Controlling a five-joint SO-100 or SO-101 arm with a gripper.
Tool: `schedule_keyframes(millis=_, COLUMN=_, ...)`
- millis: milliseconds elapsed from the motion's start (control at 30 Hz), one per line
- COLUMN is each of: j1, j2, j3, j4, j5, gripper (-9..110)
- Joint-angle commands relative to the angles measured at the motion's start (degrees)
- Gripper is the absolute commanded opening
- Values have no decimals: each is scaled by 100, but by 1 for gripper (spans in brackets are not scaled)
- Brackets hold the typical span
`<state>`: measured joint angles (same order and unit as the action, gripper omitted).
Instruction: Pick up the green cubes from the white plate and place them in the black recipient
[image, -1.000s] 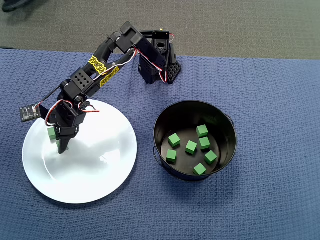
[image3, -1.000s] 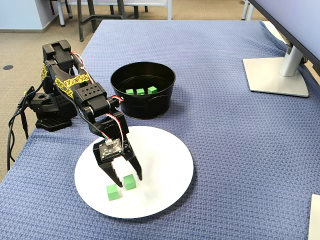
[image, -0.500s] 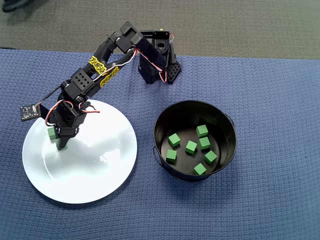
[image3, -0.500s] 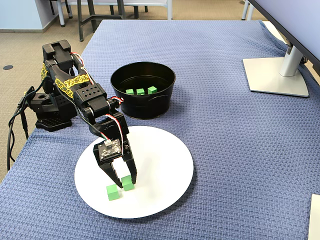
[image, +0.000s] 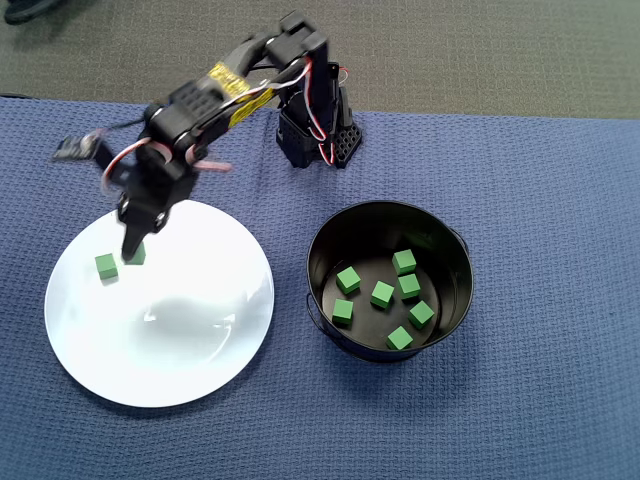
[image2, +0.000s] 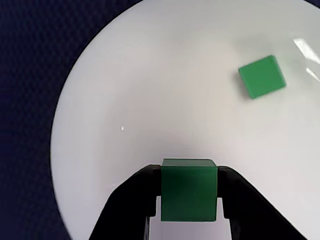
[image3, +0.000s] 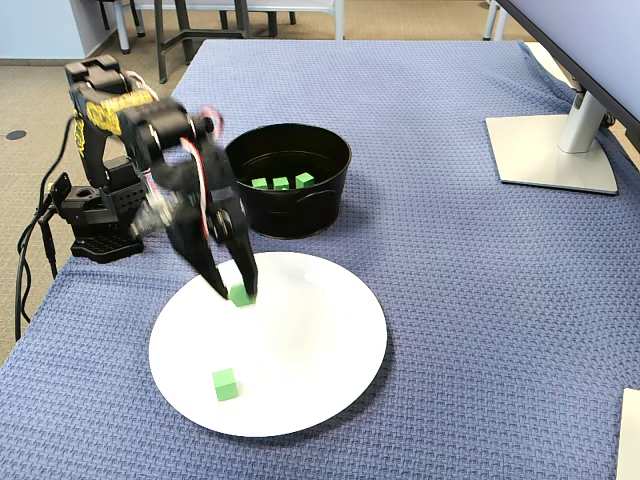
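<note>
Tool (image2: 189, 200) clamped on one green cube (image2: 189, 190), flat faces squarely between both fingers, raised above the white plate (image: 200, 340). Cube looks light, rigid; second cube (image: 106, 265) lies near plate's left edge in overhead view.

bare cloth (image: 290, 270) between white plate (image: 200, 360) and black recipient (image: 330, 330); pot mouth open, unobstructed.

A: What covers the table?
B: A blue woven cloth (image3: 450, 250).

A: And the floor?
B: Grey carpet (image: 480, 50) in the overhead view.

A: Any furniture?
B: Dark chair legs (image3: 180, 30) at the far end, and a monitor stand (image3: 555, 150) at right.
</note>
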<state>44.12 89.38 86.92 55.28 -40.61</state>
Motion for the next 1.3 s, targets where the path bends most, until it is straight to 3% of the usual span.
schedule_keyframes(millis=0, j1=-536, j2=1512, j3=448, j4=396, j5=791, gripper=0)
schedule_keyframes(millis=400, j1=-4351, j2=3076, j3=1301, j4=1564, j5=3041, gripper=0)
schedule_keyframes(millis=633, j1=-5748, j2=2944, j3=1266, j4=1608, j5=3665, gripper=0)
schedule_keyframes(millis=733, j1=-5897, j2=2760, j3=1380, j4=1415, j5=3542, gripper=2)
schedule_keyframes(millis=833, j1=-6073, j2=2777, j3=1626, j4=1301, j5=3164, gripper=35)
schedule_keyframes(millis=1067, j1=-5634, j2=2944, j3=1714, j4=1195, j5=2742, gripper=39)
schedule_keyframes(millis=1267, j1=-3428, j2=2566, j3=782, j4=1116, j5=1195, gripper=34)
